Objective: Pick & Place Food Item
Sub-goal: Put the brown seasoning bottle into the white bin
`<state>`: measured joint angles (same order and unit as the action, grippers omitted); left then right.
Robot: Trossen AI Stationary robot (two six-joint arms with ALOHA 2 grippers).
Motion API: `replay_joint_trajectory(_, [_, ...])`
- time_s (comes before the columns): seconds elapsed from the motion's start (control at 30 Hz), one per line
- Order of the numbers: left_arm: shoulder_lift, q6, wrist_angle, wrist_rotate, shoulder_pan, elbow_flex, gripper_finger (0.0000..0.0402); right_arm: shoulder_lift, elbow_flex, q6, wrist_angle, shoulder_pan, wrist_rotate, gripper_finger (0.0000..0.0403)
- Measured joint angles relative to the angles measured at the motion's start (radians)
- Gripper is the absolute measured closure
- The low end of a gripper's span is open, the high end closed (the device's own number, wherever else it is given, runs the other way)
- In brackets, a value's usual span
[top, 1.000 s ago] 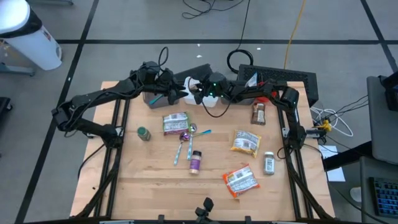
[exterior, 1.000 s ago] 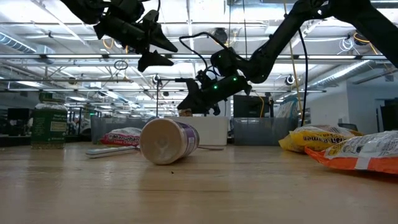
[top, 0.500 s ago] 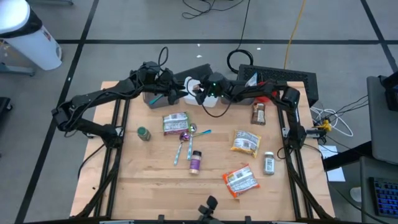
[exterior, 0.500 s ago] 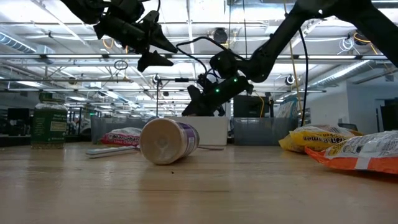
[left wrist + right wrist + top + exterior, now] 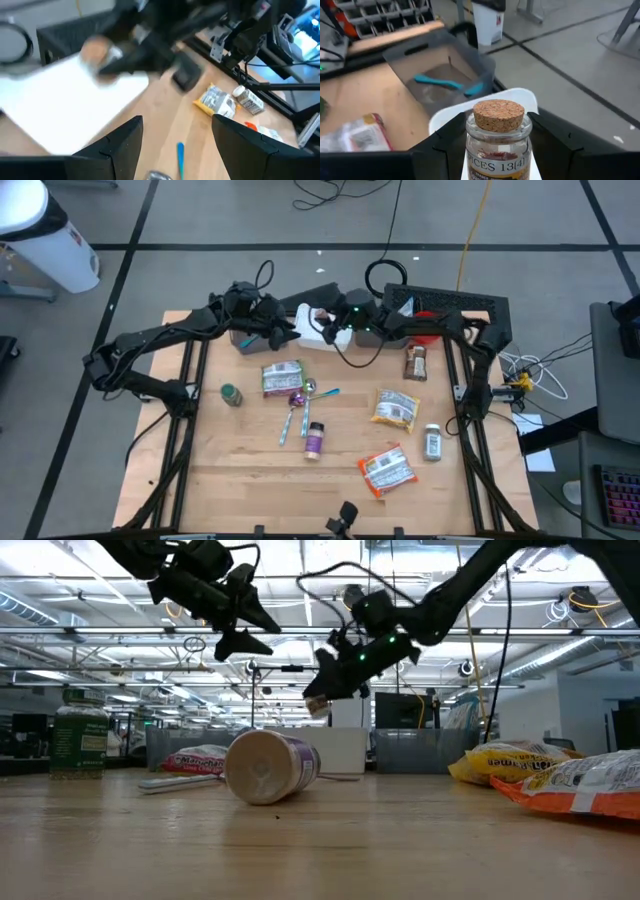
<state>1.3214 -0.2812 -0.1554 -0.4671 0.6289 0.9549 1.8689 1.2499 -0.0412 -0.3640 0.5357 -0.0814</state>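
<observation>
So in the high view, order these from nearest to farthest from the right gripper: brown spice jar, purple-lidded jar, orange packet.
From the right gripper, over the white bin:
1. Brown spice jar, right edge.
2. Purple-lidded jar, table middle.
3. Orange packet, near front edge.

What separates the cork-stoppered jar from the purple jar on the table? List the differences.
The cork-stoppered jar hangs in the right gripper; the purple jar lies on its side on the table. The cork-stoppered jar shows clear glass; the purple jar a purple wrap. Both are small jars.
</observation>
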Motion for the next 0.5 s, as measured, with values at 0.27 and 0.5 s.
replay_joint_trajectory(0.27, [0.062,-0.425,0.163,0.009,0.045,-0.11,0.0158,-0.183,-0.171,-0.105,-0.203,-0.022,-0.006,0.0233])
replay_joint_trajectory(0.5, [0.213,-0.683,0.469,-0.13,0.049,-0.108,0.0158,-0.232,-0.204,-0.138,-0.26,-0.09,-0.026,0.0233])
